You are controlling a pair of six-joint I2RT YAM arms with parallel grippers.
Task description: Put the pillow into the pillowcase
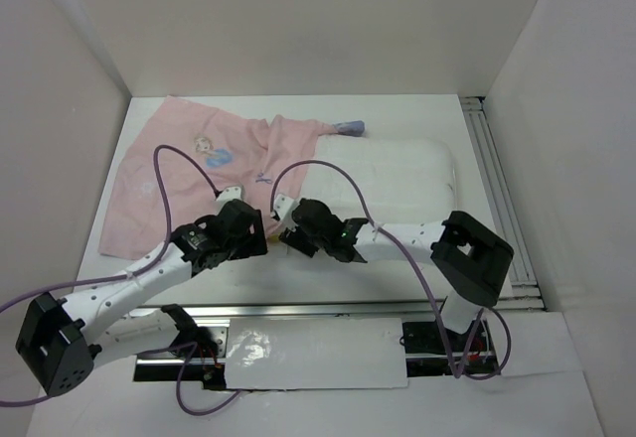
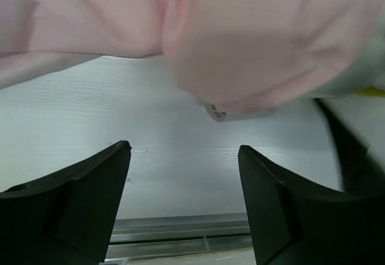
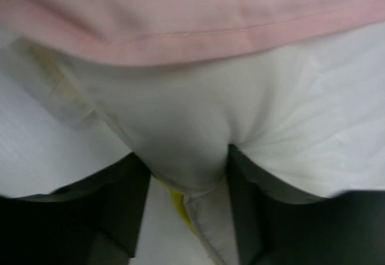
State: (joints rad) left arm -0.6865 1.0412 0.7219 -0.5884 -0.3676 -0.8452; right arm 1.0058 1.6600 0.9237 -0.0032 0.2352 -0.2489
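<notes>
The pillowcase (image 1: 179, 179) lies pale pink side up at the back left, with a small princess print showing, and its right part drapes over the left end of the white pillow (image 1: 397, 174). My right gripper (image 1: 286, 222) is closing on the pillow's near left corner. In the right wrist view (image 3: 186, 162) white fabric (image 3: 180, 126) and yellow piping (image 3: 177, 202) bulge between its fingers, under the pink hem (image 3: 180, 36). My left gripper (image 1: 258, 230) is open and empty just left of that corner. In its wrist view (image 2: 183, 147) the pink fabric (image 2: 240, 36) hangs above bare table.
White walls enclose the table on three sides. A metal rail (image 1: 497, 189) runs along the right edge and another (image 1: 328, 310) along the front by the arm bases. Purple cables (image 1: 328, 169) loop over the pillow and the pillowcase.
</notes>
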